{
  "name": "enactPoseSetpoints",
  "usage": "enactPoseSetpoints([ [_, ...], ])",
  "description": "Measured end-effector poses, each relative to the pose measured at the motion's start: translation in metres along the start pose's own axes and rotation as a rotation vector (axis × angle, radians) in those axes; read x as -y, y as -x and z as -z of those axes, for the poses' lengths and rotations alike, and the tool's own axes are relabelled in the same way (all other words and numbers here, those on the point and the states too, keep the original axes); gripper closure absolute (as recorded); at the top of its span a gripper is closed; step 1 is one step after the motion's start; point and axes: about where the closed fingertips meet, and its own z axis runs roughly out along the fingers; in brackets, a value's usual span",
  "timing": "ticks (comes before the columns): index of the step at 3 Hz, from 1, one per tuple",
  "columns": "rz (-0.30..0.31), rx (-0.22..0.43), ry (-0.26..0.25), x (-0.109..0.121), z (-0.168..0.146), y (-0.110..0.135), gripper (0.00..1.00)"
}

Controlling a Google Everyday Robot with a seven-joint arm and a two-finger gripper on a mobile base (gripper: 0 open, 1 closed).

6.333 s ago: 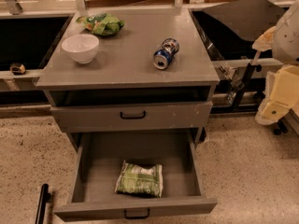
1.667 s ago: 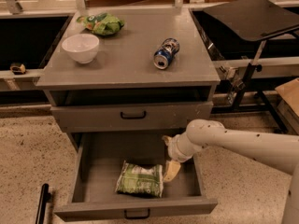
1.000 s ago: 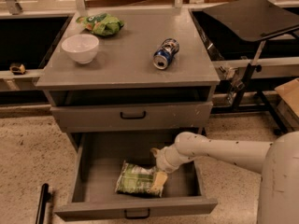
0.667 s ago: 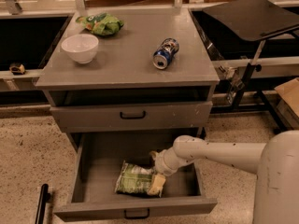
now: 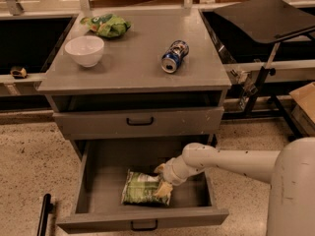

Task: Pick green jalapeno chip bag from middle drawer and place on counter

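Observation:
The pale green and white jalapeno chip bag [image 5: 140, 187] lies flat on the floor of the open middle drawer [image 5: 101, 173], low in the camera view. My gripper [image 5: 162, 179] reaches in from the right and is down at the bag's right end. Its two tan fingers [image 5: 164, 189] stand apart, one on the far side and one on the near side of that end. The bag rests on the drawer floor. The grey counter [image 5: 140, 65] is above, on top of the cabinet.
On the counter stand a white bowl [image 5: 84, 49], a brighter green bag [image 5: 107, 25] and a blue can [image 5: 174, 56] lying on its side. A closed drawer front [image 5: 140, 122] sits above the open one. A black tray stand [image 5: 266, 14] is at the right.
My arm came in from the right and lowered into the drawer. The gripper moved left onto the bag's right end. The bag has not moved.

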Motion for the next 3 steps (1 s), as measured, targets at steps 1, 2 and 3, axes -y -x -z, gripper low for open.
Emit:
enactPoseSetpoints([
  [1, 0.000, 0.000, 0.000, 0.000, 0.000, 0.000, 0.62],
  [2, 0.000, 0.000, 0.000, 0.000, 0.000, 0.000, 0.85],
  [3, 0.103, 0.017, 0.048, -0.015, 0.006, 0.031, 1.00],
])
